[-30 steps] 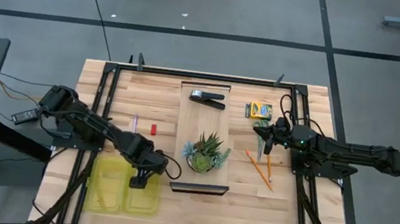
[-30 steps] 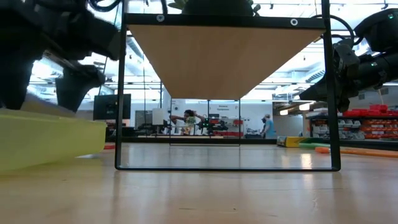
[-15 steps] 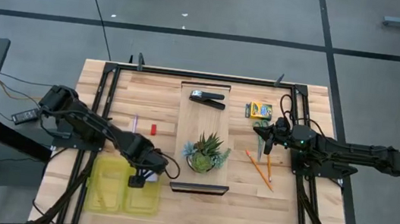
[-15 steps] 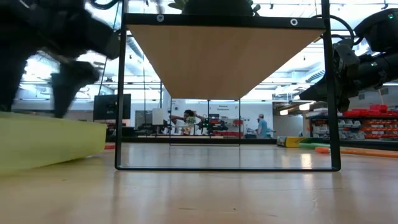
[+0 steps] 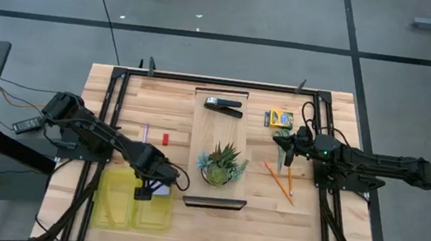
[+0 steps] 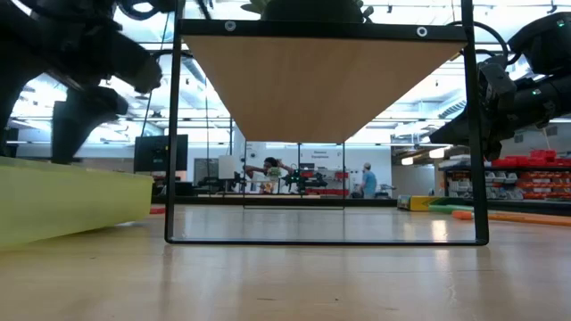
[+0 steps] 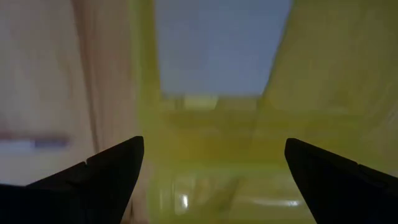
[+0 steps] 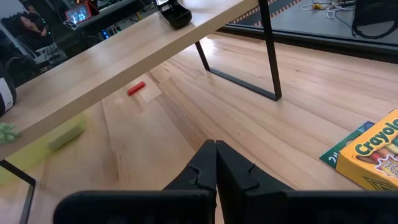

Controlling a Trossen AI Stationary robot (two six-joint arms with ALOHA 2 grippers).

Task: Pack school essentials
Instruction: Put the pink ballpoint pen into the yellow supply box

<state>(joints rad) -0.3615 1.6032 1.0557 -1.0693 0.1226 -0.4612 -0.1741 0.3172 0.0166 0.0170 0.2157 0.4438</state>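
Note:
A clear yellow case point(image 5: 119, 203) lies open on the table's near left. The pale blue note pad point(image 7: 217, 43) lies flat inside it, at its far right corner point(image 5: 160, 188). My left gripper point(image 5: 143, 191) hangs open just above the case, pointing down, with nothing between its fingers point(image 7: 214, 155). The tiny red piece point(image 5: 166, 139) lies on the table beyond the case. The crayon box point(image 5: 279, 118), green-handled scissors point(image 5: 281, 133) and orange pencils point(image 5: 281, 180) lie at the right. My right gripper point(image 5: 283, 139) waits shut above the scissors, holding nothing point(image 8: 216, 146).
A low wooden shelf on black legs point(image 5: 220, 150) stands mid-table, carrying the black stapler point(image 5: 224, 105) and the spiky potted plant point(image 5: 222, 164). A thin pale stick point(image 5: 146, 133) lies left of the red piece. Bare wood lies between the case and the shelf.
My left gripper has tipped a little and its fingers have swung toward the table's left edge over the yellow case, staying open. The pale blue note pad, covered by the gripper a second ago, now shows in the case's far right corner.

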